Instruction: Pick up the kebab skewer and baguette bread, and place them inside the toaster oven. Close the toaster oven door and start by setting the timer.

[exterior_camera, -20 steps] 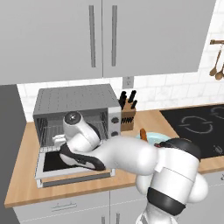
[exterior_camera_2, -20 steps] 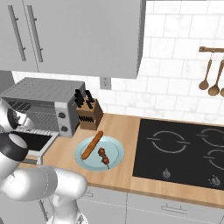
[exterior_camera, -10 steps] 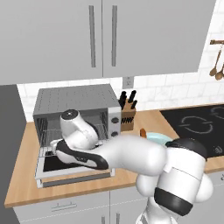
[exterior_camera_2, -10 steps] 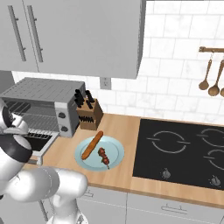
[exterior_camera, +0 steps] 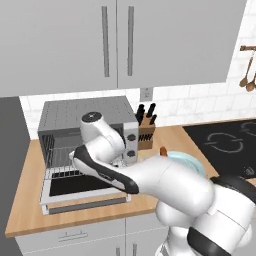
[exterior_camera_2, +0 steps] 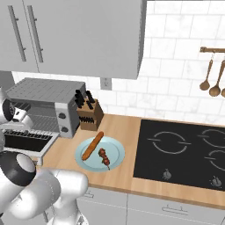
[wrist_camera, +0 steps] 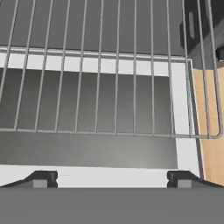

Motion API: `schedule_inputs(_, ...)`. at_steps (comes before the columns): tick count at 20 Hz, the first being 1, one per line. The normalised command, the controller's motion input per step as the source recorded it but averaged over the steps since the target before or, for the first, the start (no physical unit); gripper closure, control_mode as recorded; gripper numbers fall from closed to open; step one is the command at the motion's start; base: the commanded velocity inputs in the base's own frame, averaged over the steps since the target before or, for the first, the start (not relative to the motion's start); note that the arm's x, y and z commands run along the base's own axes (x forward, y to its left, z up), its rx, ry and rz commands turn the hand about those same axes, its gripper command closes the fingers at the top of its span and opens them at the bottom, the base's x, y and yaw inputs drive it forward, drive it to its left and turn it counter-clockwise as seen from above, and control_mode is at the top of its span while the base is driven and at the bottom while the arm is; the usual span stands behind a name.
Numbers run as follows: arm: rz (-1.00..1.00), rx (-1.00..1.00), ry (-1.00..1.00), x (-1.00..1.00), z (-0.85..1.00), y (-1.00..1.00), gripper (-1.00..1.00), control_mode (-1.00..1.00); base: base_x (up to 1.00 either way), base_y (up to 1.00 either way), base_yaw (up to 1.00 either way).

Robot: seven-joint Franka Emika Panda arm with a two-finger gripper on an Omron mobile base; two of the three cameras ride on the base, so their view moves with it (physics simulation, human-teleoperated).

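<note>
From the left side, the arm covered most of the plate (exterior_camera: 192, 159) — only a rim and the tip of the baguette (exterior_camera: 163, 150) showed. The oven (exterior_camera_2: 39, 94) was cut by the right-side view's left edge, its door (exterior_camera_2: 26, 143) partly behind the arm.

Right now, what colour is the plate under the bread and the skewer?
Pale blue-green; the plate shows best in the right base view.
</note>
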Motion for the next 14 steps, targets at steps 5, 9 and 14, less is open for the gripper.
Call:
schedule_inputs(5, -0.01, 0.01, 0.05, -0.46, 0.3, -1.0, -1.0, -1.0, 0.0, 0.0, 0.0)
schedule_inputs(9, -0.01, 0.02, 0.09, -0.24, 0.2, -1.0, -1.0, -1.0, 0.0, 0.0, 0.0)
schedule_inputs(14, 0.0, 0.07, 0.07, -0.03, 0.09, -1.0, -1.0, -1.0, 0.0, 0.0, 0.0)
